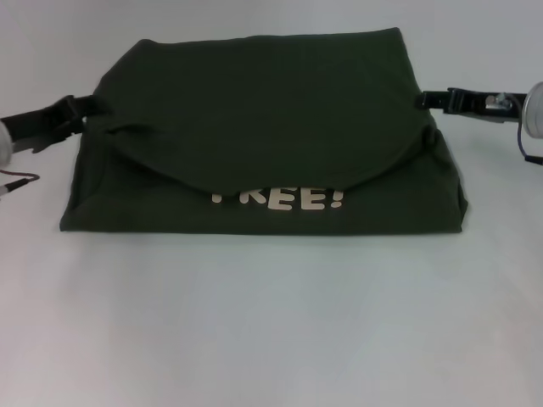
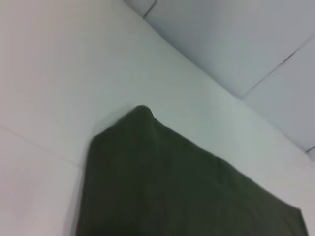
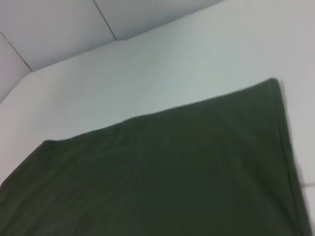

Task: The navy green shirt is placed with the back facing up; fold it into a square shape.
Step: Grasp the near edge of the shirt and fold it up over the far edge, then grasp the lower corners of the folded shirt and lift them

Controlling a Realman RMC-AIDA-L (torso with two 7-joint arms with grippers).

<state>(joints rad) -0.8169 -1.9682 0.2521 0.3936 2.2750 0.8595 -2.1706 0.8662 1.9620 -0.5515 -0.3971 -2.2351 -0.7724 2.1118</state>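
Note:
The navy green shirt (image 1: 263, 110) lies across the middle of the white table, its upper layer folded toward me over the lower one. That layer's curved edge covers the top of the cream letters (image 1: 280, 199). My left gripper (image 1: 85, 108) meets the shirt's left edge and is half open at the cloth, which puckers there. At the right edge my right gripper (image 1: 428, 100) is half open as well. The fingertips of both are at the fabric's edges. Dark cloth and white table show in the left wrist view (image 2: 172, 187) and in the right wrist view (image 3: 162, 172).
The white table (image 1: 271, 322) stretches in front of the shirt and beyond it. A cable (image 1: 17, 180) hangs by my left arm at the frame's left edge. Tiled floor (image 2: 236, 39) shows past the table's far edge.

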